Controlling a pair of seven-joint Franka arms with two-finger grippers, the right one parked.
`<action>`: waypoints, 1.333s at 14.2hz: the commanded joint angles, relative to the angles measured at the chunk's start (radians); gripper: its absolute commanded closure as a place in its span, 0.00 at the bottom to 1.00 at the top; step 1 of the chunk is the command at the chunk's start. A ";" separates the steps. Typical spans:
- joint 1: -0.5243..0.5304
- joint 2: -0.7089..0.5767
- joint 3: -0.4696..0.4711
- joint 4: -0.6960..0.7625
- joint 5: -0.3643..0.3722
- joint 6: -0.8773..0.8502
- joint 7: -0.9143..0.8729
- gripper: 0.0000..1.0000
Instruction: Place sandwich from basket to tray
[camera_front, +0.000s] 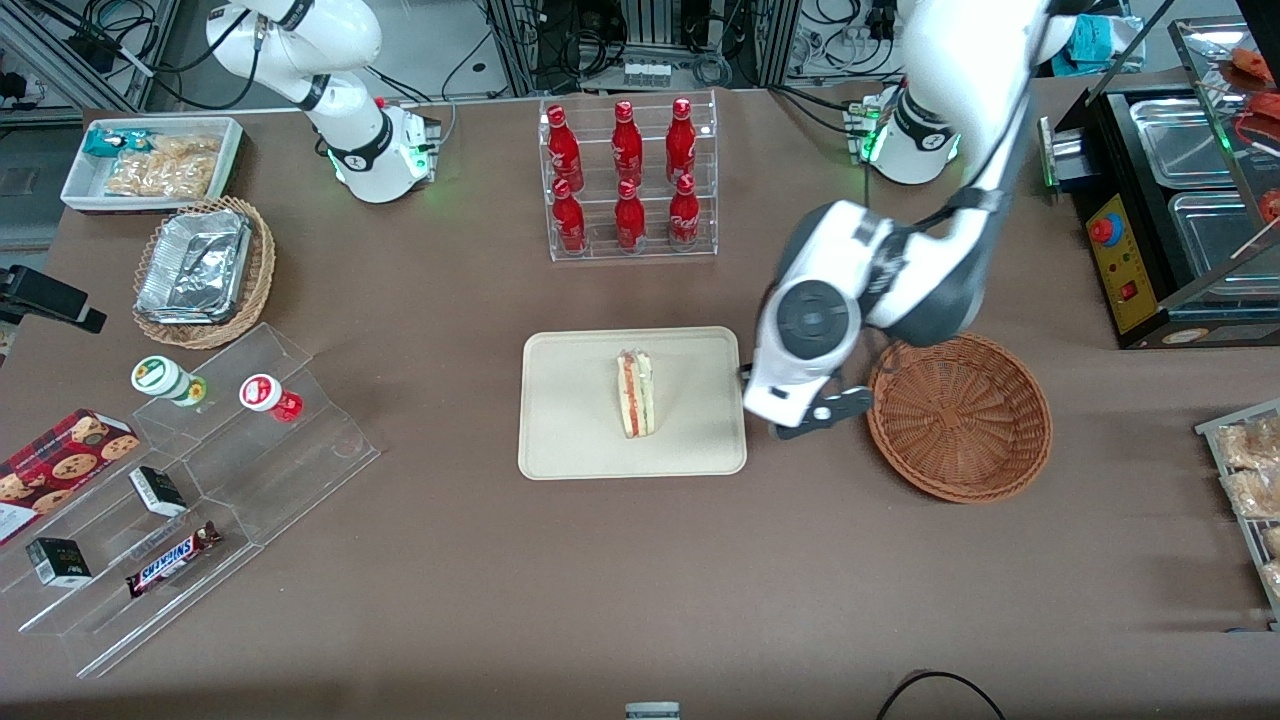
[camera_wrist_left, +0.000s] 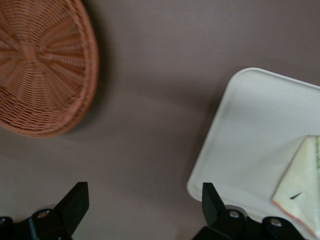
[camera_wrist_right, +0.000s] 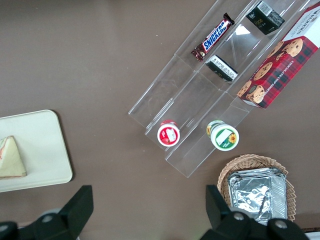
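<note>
The sandwich lies in the middle of the tray, nothing gripping it. The basket sits beside the tray. The gripper hangs between them over bare table, fingers spread wide.

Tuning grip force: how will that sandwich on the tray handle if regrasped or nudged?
The sandwich stands on edge on the tray, so a nudge would probably tip it. Its bread looks soft and likely squashes. The open gripper sits between tray and basket.
</note>
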 joint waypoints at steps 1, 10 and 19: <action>0.094 -0.169 -0.011 -0.161 -0.004 -0.002 0.165 0.00; 0.335 -0.410 -0.015 -0.226 0.012 -0.176 0.658 0.00; 0.473 -0.492 -0.061 -0.096 0.043 -0.224 0.801 0.00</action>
